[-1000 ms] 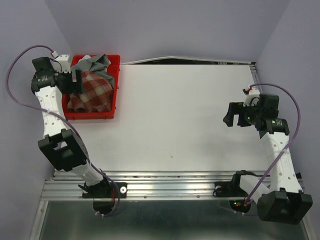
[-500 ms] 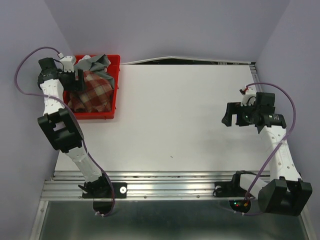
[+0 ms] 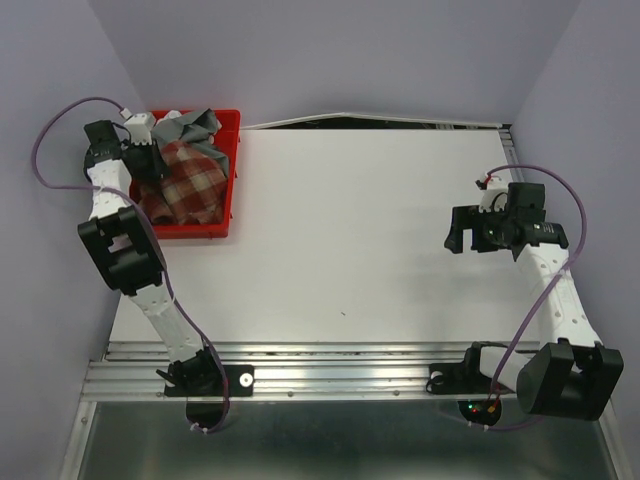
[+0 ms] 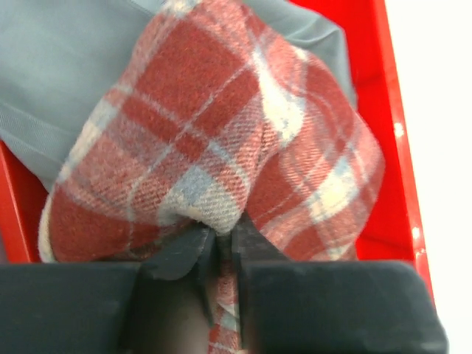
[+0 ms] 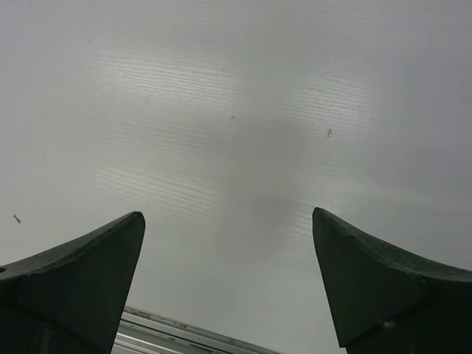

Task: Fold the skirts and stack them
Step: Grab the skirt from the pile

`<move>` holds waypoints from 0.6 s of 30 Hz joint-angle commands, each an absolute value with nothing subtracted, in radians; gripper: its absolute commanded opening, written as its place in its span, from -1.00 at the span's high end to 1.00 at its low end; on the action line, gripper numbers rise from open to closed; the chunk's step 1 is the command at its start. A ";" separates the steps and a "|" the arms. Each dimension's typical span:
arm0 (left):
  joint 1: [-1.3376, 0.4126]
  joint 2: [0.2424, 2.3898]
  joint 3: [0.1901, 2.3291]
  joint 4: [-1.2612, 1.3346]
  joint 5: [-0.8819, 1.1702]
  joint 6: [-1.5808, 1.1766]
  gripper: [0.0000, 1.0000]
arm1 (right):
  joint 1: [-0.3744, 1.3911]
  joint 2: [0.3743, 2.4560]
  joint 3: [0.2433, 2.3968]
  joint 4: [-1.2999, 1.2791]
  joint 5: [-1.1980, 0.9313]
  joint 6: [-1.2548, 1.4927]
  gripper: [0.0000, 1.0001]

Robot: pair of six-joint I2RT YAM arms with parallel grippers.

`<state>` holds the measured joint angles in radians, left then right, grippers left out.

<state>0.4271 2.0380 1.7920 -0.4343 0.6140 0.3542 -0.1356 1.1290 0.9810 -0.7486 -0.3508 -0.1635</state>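
Far-left corner: red tray [image 3: 190, 231] holds both skirts, plaid skirt [image 4: 221, 133] heaped over grey skirt [image 4: 59, 66]. Left end effector [image 4: 221, 247] pinched tight on a plaid fold at the tray's left side. Right end effector [image 5: 228, 243] spread wide, gripping nothing, above white bench [image 3: 370, 230] near its right edge.

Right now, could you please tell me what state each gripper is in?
Left gripper: shut on the plaid skirt.
Right gripper: open, holding nothing.
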 commanded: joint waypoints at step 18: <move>0.316 1.516 2.025 -0.365 0.683 0.072 1.00 | -0.129 1.103 1.025 -0.704 -0.385 -0.166 -1.00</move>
